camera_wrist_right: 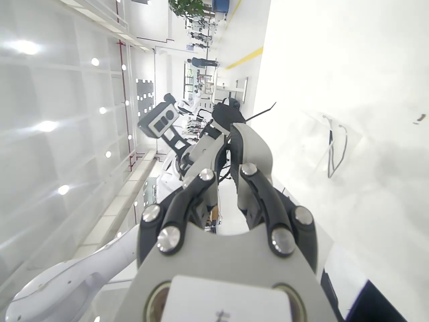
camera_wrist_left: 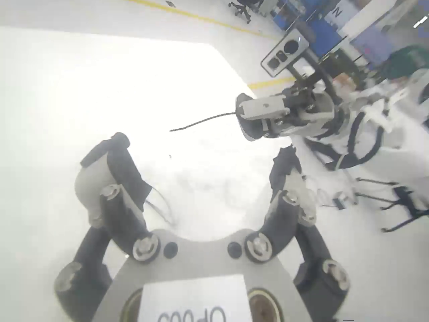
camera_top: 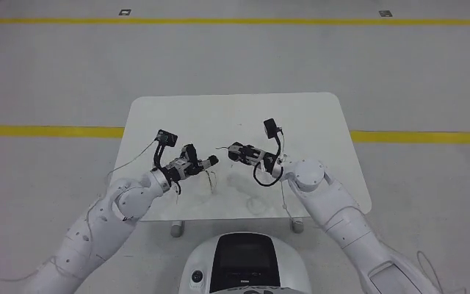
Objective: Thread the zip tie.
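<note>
The tie (camera_wrist_left: 201,122) is a thin, dark, flat strip. One end is pinched in the right tool (camera_wrist_left: 240,114) and the rest sticks out free into the gap between the two arms. It appears to be held in the air, clear of the surface (camera_top: 308,117). The free length has a slight bow and narrows to a fine tip, so it looks like springy plastic that flexes without kinking. That tip is probably the tail. I cannot tell whether the head is inside the grip, because the fingers hide that end.

The right tool is closed down on the tie, with its ribbed dark pads pressed flat against the strip. Gripping at one end leaves most of the length exposed and pointing toward the other arm, which is likely why it is held that way: the tail is there to be taken and bent round.

The left tool (camera_wrist_left: 201,157) faces the tip from a short way off. It is spread wide and has nothing in it. Its fingers (camera_wrist_left: 115,155) are grey metal links with dark covers on the tips. Being wide open gives it room to close on a thin, wobbly target.

A clear bag (camera_wrist_right: 321,142) lies flat on the smooth white surface beside the arms, with thin loops inside. The surface has rounded corners.
</note>
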You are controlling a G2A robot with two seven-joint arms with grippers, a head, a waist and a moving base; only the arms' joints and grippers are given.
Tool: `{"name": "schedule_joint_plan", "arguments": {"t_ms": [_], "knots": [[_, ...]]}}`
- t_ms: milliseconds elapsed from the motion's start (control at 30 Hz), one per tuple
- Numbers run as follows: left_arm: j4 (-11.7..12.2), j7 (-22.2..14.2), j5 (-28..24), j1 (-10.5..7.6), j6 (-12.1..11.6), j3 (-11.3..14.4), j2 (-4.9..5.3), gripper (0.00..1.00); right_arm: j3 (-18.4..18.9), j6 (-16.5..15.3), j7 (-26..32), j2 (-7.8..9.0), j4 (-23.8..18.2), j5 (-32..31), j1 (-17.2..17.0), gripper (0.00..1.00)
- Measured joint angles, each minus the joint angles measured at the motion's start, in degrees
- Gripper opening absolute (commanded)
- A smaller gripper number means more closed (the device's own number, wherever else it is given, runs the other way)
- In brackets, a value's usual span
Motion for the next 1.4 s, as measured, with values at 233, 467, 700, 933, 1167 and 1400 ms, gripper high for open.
{"name": "schedule_joint_plan", "arguments": {"t_ms": [233,467,700,933,1167,1400], "knots": [[4.2,-10.6,-15.6,-4.80,0.0,-0.5,-0.04,1.00,0.2,-3.8,2.4,0.02,0.8,1.3,0.3,0.00],[12.3,-29.3,-31.5,-10.89,0.0,-1.9,-2.66,1.00,0.1,-5.2,2.6,-0.04,1.5,1.4,0.4,0.00],[22.6,-46.0,-39.8,-13.10,0.0,-6.4,-7.11,1.00,0.6,-7.6,3.2,0.12,0.9,2.1,-0.5,0.00],[30.3,-60.4,-45.8,-12.37,0.0,-13.4,-11.71,1.00,0.6,-10.4,6.6,0.13,0.6,4.7,-0.5,0.00],[32.4,-64.0,-43.7,-12.60,0.0,-15.8,-13.66,1.00,0.5,-10.3,7.0,-0.10,0.9,5.7,-0.1,0.00],[31.3,-63.2,-44.5,-11.71,0.2,-14.5,-13.85,1.00,-0.1,-10.3,7.6,-0.20,-0.8,6.2,-0.8,0.00]]}}
